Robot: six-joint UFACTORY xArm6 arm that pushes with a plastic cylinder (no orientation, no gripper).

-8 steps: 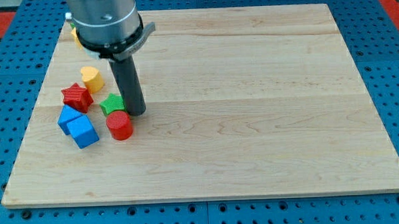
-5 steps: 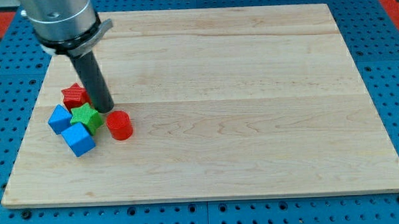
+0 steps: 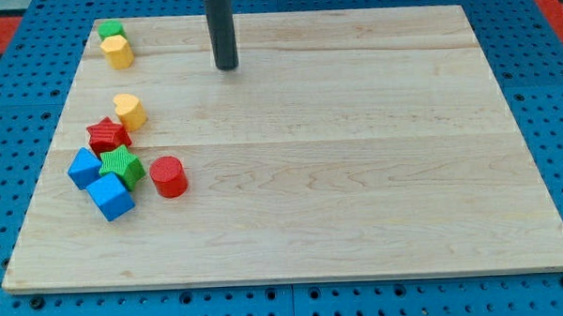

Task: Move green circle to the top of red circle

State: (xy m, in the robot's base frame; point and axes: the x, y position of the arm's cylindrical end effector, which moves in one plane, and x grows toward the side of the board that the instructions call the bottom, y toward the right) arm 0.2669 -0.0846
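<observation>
The red circle (image 3: pixel 169 176) stands at the board's left, below the middle. A green ribbed block (image 3: pixel 122 166) sits just left of it with a small gap; its exact shape is hard to tell. A second green block (image 3: pixel 113 30) sits at the top left corner, touching a yellow block (image 3: pixel 118 52) below it. My tip (image 3: pixel 226 66) is near the view's top, far up and to the right of the red circle, touching no block.
A yellow heart-like block (image 3: pixel 129 110) and a red star (image 3: pixel 107 136) lie above the green ribbed block. Two blue blocks, one (image 3: pixel 83 168) at its left and one (image 3: pixel 110 197) below it, touch it. The wooden board (image 3: pixel 357 174) lies on a blue pegboard.
The rod pushed the green ribbed block left, from above the red circle into the blue blocks, which shifted left. It then moved away to the top middle of the board.
</observation>
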